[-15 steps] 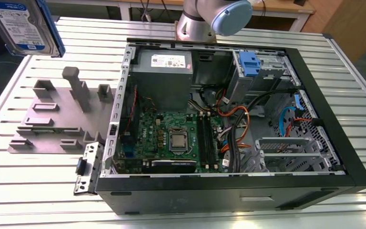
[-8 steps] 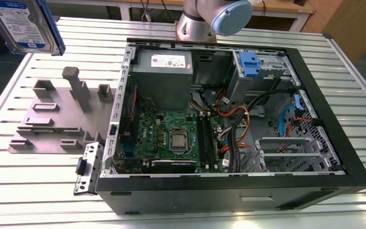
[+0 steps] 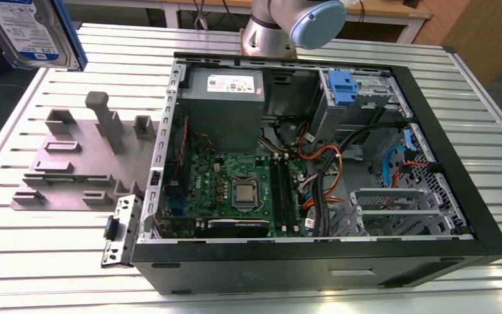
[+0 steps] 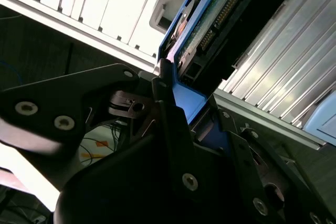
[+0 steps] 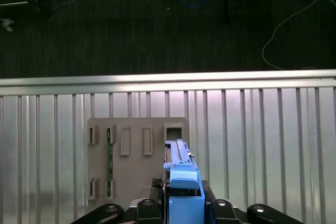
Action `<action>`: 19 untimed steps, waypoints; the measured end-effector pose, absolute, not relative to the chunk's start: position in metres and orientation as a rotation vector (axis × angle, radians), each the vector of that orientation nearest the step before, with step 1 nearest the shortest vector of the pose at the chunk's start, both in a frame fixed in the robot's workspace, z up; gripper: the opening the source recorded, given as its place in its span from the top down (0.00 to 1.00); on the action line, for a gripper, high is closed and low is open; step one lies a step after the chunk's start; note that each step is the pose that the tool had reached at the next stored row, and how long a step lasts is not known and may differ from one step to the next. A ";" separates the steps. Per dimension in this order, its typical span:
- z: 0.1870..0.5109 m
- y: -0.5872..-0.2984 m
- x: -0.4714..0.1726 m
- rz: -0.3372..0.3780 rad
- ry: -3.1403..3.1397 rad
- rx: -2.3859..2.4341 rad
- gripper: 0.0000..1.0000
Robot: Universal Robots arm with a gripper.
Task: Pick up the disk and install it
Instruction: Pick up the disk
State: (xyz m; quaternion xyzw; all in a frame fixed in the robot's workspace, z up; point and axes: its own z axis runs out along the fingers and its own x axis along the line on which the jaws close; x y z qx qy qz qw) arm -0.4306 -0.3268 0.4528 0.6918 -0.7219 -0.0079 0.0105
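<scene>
Jaws clamped on disk (image 5: 184,187), gripping blue-bracket end; long axis runs straight out from jaws; disk held high above desk (image 5: 262,145), grey fixture (image 5: 131,177) beneath; open computer case (image 3: 456,154) well apart, toward exterior view's right of fixture.
</scene>
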 end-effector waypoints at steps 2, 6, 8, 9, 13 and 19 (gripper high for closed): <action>0.456 -0.327 -0.431 -0.024 -2.253 2.159 0.64; 0.462 -0.327 -0.431 -0.024 -2.253 2.159 0.64; 0.465 -0.327 -0.431 -0.024 -2.253 2.159 0.64; 0.466 -0.327 -0.431 -0.024 -2.253 2.159 0.64; 0.466 -0.327 -0.428 -0.024 -2.253 2.159 0.64; 0.466 -0.327 -0.416 -0.024 -2.253 2.159 0.64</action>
